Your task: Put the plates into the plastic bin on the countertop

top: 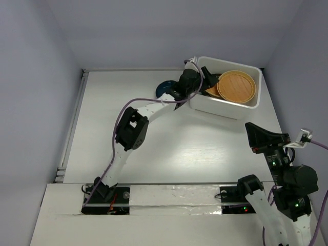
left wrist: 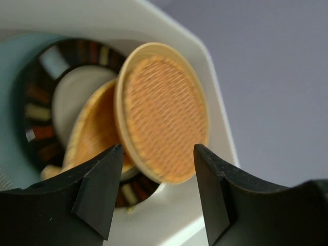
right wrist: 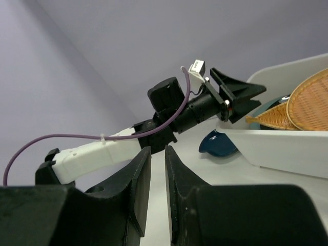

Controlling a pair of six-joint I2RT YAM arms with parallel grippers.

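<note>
The white plastic bin (top: pixel 251 105) stands at the far right of the countertop (top: pixel 169 148). The woven orange round plate (top: pixel 237 86) lies in it, tilted on other dishes. My left gripper (top: pixel 208 77) is over the bin's left rim, open and empty. In the left wrist view the gripper (left wrist: pixel 159 148) has its jaws wide apart. Just beyond them are the woven orange plate (left wrist: pixel 164 113), the yellow woven scoop (left wrist: pixel 92 133) and the black-rimmed beige plate (left wrist: pixel 72 97). The navy plate (top: pixel 165 88) lies on the countertop left of the bin. My right gripper (top: pixel 252 129) hovers near the right, shut and empty.
Grey-lilac walls (top: pixel 36 77) enclose the countertop on the left, back and right. The left arm (top: pixel 133 125) stretches diagonally across the middle towards the bin. In the right wrist view the navy plate (right wrist: pixel 218 143) sits beside the bin wall (right wrist: pixel 287 151), under the left gripper (right wrist: pixel 246 97).
</note>
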